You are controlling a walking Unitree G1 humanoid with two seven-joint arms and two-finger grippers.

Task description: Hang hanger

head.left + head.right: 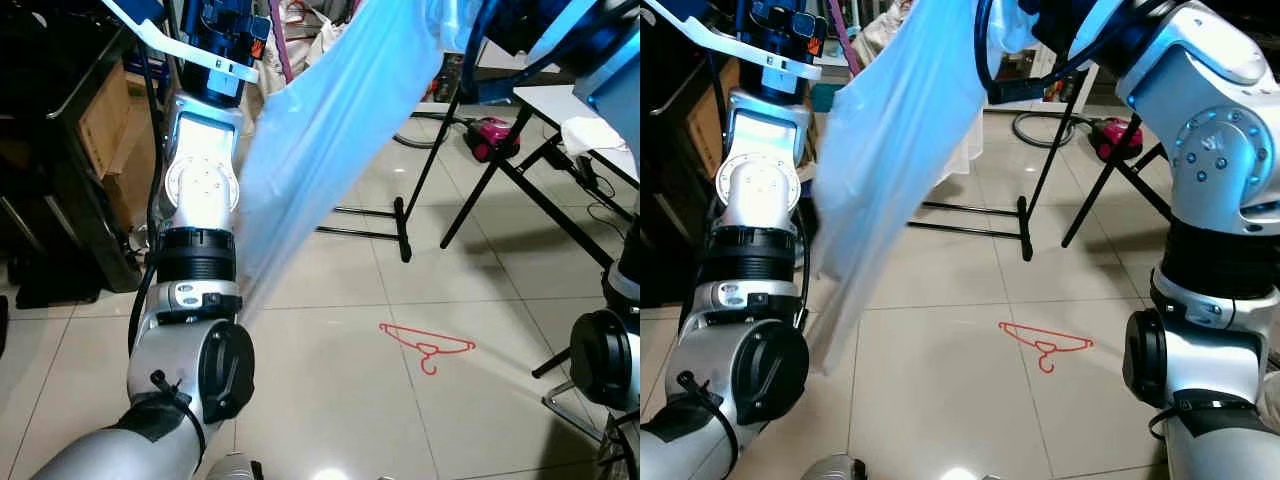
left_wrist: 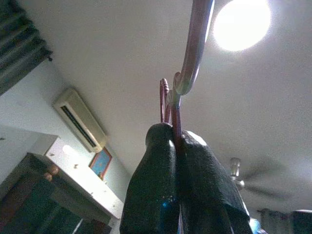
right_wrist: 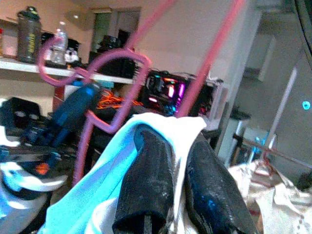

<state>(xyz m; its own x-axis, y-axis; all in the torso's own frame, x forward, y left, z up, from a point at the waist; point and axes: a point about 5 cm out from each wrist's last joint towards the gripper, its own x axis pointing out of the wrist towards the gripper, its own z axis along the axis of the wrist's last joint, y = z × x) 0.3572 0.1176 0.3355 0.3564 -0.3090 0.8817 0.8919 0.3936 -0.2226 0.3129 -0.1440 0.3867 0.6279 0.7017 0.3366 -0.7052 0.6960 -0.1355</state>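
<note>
A light-blue garment (image 1: 320, 130) hangs slantwise between my two raised arms. In the left wrist view, my left gripper (image 2: 175, 134) is shut on the wire neck of a pink hanger (image 2: 192, 53), whose hook points up toward the ceiling. In the right wrist view, my right gripper (image 3: 178, 141) is shut on a fold of the white and blue cloth (image 3: 161, 124), with the pink hanger wire (image 3: 210, 54) running just behind it. A second, red hanger (image 1: 428, 347) lies flat on the tiled floor ahead.
The black legs of a rack (image 1: 402, 228) stand on the floor behind the garment. A pink appliance (image 1: 490, 135) and a white table (image 1: 560, 100) are at the back right. A cardboard box (image 1: 110, 120) and dark furniture stand at the left.
</note>
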